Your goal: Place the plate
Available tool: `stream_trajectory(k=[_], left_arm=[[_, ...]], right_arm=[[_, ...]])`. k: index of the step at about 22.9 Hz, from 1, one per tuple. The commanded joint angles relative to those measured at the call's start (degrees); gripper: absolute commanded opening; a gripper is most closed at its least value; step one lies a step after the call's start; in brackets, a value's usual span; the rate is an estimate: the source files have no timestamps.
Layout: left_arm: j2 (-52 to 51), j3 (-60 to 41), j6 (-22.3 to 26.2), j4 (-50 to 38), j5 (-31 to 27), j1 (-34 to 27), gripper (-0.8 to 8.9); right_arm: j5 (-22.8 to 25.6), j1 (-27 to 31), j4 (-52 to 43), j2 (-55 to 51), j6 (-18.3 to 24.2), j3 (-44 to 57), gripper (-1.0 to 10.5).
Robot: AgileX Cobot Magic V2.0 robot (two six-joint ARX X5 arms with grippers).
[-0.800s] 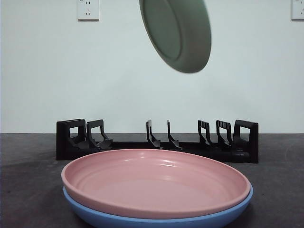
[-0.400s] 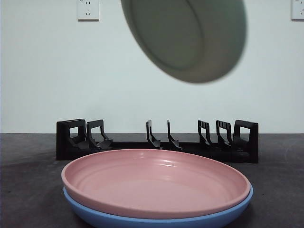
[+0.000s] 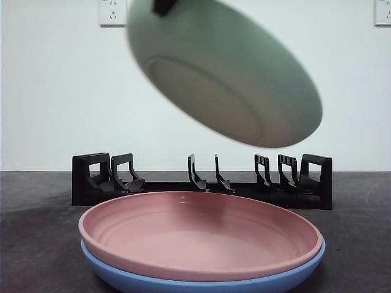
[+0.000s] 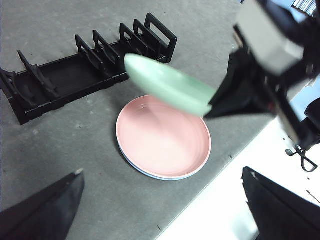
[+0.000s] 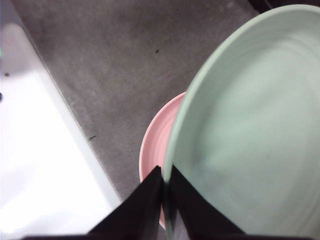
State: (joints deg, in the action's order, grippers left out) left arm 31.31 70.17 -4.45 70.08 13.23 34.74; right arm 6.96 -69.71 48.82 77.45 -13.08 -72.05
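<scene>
We count three plates, one black dish rack [image 3: 201, 183]; right gripper [image 5: 166, 187] clamps the green plate [image 3: 226, 76] by its rim, tilted in mid-air above the pink plate [image 3: 201, 235], itself stacked on a blue plate [image 3: 201, 282]; left gripper [image 4: 162, 200] waits, jaws apart.

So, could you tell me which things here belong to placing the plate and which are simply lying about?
In the job:
- green plate, carried tilted in the air
- right gripper, shut on the green plate's rim
- pink plate, stacked on the blue plate

Lying about:
- black rack, its slots unfilled
- left gripper, open, holding nothing
- wall sockets
</scene>
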Motion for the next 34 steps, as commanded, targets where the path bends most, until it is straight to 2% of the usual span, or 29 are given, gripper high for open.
stream_trajectory(k=[1,4,9,12,24,25,30,34], left_arm=[[0.07,1.07,0.79,-0.92,-0.24,0.33,5.0],[0.07,1.07,0.76,-0.92,-0.24,0.33,5.0],[0.07,1.07,0.76,-0.66,-0.22,0.33,5.0],[0.07,1.07,0.76,-0.63,-0.22,0.44,5.0],[0.07,1.07,0.79,-0.72,-0.22,0.55,5.0],[0.07,1.07,0.79,-0.72,-0.24,0.55,5.0],[0.07,1.07,0.79,-0.68,-0.24,0.55,5.0],[0.07,1.07,0.76,-0.7,-0.22,0.52,5.0]], right_arm=[[2.34,-3.34,-0.87,3.52,-4.26,-0.63,0.1],[2.89,-5.01,-0.72,7.15,-5.86,-0.63,0.1],[9.75,-7.69,-0.37,13.11,-8.96,-0.63,0.1],[11.54,-8.28,-0.35,16.41,-10.93,-0.63,0.1],[14.12,-10.03,-0.79,21.92,-12.33,-0.63,0.2],[14.14,-10.03,-0.83,21.92,-12.66,-0.63,0.5],[16.22,-10.03,-0.74,21.73,-13.53,-0.68,3.6],[16.2,-9.86,1.11,17.68,-13.55,-0.79,4.0]])
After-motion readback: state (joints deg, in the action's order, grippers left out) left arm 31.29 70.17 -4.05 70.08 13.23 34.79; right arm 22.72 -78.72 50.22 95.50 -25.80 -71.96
